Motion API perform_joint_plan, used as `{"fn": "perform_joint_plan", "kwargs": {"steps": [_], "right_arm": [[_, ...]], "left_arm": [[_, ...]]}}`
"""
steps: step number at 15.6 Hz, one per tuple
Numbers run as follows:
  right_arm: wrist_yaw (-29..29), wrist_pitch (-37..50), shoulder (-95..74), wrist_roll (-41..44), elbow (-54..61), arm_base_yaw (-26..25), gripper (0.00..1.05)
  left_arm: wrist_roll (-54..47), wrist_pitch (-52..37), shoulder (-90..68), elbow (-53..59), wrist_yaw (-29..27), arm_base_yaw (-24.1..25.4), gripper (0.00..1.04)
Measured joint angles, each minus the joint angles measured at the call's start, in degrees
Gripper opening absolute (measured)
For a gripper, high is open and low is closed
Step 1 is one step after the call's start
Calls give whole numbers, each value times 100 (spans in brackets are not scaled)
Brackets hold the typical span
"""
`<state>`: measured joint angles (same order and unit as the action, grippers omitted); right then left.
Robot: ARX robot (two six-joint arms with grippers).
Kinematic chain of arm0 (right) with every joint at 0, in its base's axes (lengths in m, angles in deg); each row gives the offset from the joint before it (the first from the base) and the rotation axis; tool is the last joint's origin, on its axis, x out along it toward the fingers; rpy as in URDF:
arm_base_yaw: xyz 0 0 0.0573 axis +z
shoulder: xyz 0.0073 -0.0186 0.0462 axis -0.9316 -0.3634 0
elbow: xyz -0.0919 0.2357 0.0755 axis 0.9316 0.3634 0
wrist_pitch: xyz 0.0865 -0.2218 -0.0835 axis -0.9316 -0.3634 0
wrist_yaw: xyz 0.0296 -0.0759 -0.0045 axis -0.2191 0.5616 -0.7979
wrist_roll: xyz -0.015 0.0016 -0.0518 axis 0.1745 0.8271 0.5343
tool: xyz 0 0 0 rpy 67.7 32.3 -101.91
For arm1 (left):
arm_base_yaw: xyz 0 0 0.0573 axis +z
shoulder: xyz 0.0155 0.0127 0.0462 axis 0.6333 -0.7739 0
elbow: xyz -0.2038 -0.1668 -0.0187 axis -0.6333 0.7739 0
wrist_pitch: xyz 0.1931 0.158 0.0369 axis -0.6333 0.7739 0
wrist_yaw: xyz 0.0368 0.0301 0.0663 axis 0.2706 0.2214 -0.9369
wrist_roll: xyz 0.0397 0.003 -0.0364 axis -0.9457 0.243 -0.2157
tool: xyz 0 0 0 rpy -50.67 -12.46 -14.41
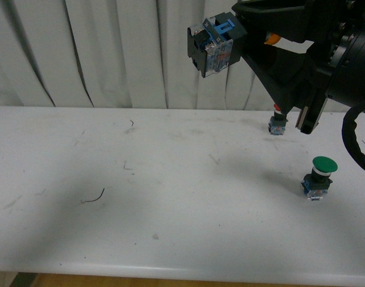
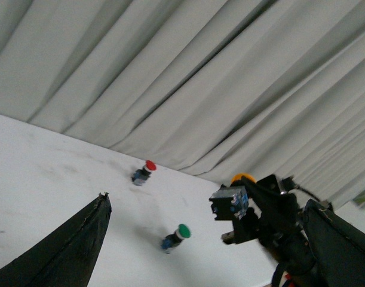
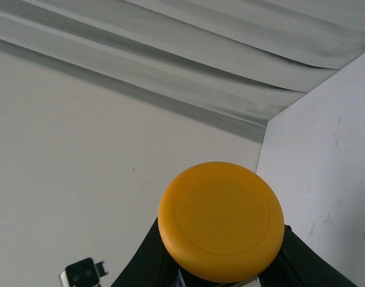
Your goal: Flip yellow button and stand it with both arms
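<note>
- High above the white desk (image 1: 170, 215), toward its right side, you have the small yellow-capped push-button switch with black body and blue-and-clear contact block (image 1: 212, 45) held clear of the surface.
- The yellow button lies sideways in the front view. Its contact block points toward your left side, and its cap is tucked back between the jaws.
- Your right wrist view is filled by the round orange-yellow cap (image 3: 221, 221), with a black finger (image 3: 143, 266) pressed close on either side of it.
- The jaws of your bulky black right arm (image 1: 301, 54) are closed on the yellow button around its body, just behind the cap.
- Both black wedge-shaped fingers (image 2: 68, 248) of your left arm show, low in the left wrist view and well apart from the yellow button (image 2: 231, 201). Those jaws stand wide open.
- A green-capped switch (image 1: 318, 176) stands cap up on the desk, below the right arm and nearer to you.
- A red-capped switch (image 1: 278, 124) sits farther back, close to the pleated white curtain (image 1: 110, 54), partly hidden by the right arm.
</note>
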<state>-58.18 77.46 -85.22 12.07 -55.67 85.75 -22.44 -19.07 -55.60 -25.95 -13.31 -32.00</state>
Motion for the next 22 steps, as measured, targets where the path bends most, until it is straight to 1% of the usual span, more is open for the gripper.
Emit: {"fn": "perform_joint_plan", "kwargs": {"steps": [1,2,3,4,5,6,8,10,11,16,17,18,22], "right_arm": [[-4,2,0,4,0,2,29],[-4,0,0,15,0,-28,29],[4,2,0,22,-2,-57,29],[13,-4,0,26,-2,-72,29],[11,4,0,42,-4,-72,29],[11,11,0,50,-7,-74,29],[26,0,0,66,-7,-74,29],[42,0,0,85,-7,-74,29],[42,0,0,85,-7,-74,29],[59,4,-46,101,-20,-74,29],[63,0,-46,101,-22,-76,29],[68,0,-50,101,-26,-98,29],[83,4,-155,98,-35,-138,29]], "left_arm": [[-925,986,848,4,-249,4,98],[-1808,2100,1644,-39,-931,-144,93],[-2723,3187,2496,-52,-2319,-651,81],[-3495,3648,3034,61,-3049,-793,70],[-3847,3757,3195,256,-3707,-745,59],[-4083,3770,3222,463,-3864,-684,48],[-4312,3759,3425,728,-3856,-741,25],[-4356,3713,3661,841,-3860,-741,5],[-4365,3720,3720,940,-3862,-741,2],[-4371,3816,4048,1204,-3860,-741,2],[-4371,4489,4520,1241,-3858,-741,2],[-4374,4588,4868,1353,-3860,-741,2],[-4371,4481,5108,1543,-3860,-741,2]]}}
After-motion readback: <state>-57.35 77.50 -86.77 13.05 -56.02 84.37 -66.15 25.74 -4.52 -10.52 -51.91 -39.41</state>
